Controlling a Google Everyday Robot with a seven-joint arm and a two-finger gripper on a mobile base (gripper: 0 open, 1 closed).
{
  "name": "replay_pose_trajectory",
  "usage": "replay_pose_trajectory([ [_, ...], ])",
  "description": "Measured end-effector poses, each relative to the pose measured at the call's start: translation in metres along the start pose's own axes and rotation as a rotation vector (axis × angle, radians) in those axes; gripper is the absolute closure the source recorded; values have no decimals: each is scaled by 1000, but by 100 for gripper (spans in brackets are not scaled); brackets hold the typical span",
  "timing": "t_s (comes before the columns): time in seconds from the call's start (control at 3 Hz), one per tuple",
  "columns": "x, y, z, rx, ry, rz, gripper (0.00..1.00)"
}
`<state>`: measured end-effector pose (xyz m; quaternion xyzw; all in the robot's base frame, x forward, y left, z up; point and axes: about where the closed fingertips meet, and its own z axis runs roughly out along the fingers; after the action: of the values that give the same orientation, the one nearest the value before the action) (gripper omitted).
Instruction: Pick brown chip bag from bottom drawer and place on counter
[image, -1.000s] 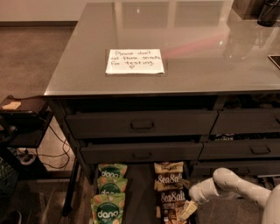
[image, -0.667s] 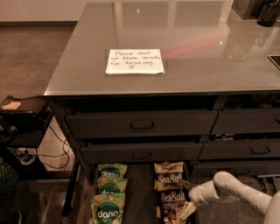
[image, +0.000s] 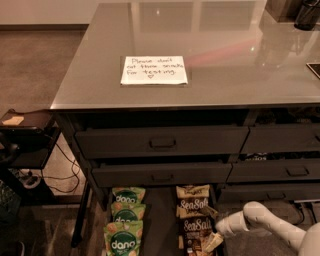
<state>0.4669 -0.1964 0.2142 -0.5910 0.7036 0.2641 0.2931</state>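
Observation:
Several brown chip bags lie in a column in the open bottom drawer (image: 160, 220). One, lettered "Sea Salt" (image: 196, 226), is nearest my gripper and another (image: 194, 201) lies behind it. My gripper (image: 214, 241) reaches in from the lower right on the white arm (image: 260, 217). It sits at the right edge of the near brown bag and touches it. The grey counter (image: 235, 55) above bears the white handwritten note (image: 154, 70).
Green "dang" pouches (image: 124, 220) lie in the drawer's left part. Two handled drawers (image: 162, 142) (image: 161, 175) jut out above it, with more drawers (image: 290, 170) to the right. A low stand with cables (image: 27, 135) is at the left. A dark object (image: 306, 15) stands on the counter's far right.
The arm has barely moved. The gripper stays at the right edge of the near brown bag, perhaps slightly lower.

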Motion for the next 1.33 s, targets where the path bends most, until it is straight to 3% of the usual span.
replay_pose_trajectory([
  [0.33,13,-2,12,-3,16,-3,0],
  [0.67,13,0,20,-22,13,6,18],
  [1.33,-24,5,7,-63,-31,29,64],
])
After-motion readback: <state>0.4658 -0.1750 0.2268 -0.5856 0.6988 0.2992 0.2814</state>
